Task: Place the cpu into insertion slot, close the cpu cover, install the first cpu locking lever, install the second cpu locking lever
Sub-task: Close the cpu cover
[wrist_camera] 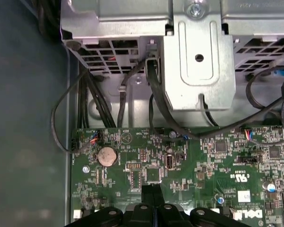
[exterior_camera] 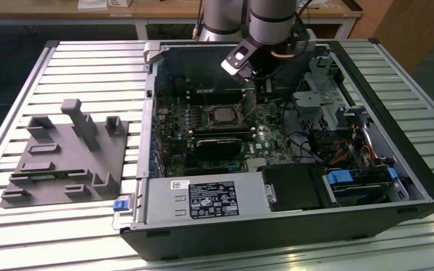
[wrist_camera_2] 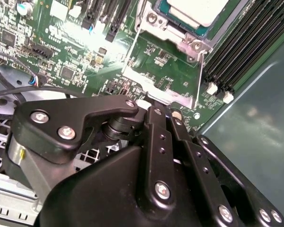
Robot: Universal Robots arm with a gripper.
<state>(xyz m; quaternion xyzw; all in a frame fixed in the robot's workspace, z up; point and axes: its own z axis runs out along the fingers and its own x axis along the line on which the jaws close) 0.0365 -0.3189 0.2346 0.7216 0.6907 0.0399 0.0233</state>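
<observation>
Hanging inside the open computer case [exterior_camera: 398, 169], the gripper [exterior_camera: 259, 91] sits low over the motherboard [wrist_camera: 203, 161], just beside the insertion slot [exterior_camera: 208, 115] on the exterior view's right, a spot that suits work on the socket's hardware rather than on the chip. Its fingers [wrist_camera: 149, 195] look pressed together in the first wrist view; no wire is caught between them. The cpu [wrist_camera_2: 199, 8] lies flat in the slot, pale face up, with the silvery cpu cover [wrist_camera_2: 173, 29] at the socket too; whether it is down or open I cannot tell. In the second wrist view a thin locking lever [wrist_camera_2: 131, 45] runs along the socket's edge toward the gripper, so seating seems done and securing the cpu is the step in hand.
</observation>
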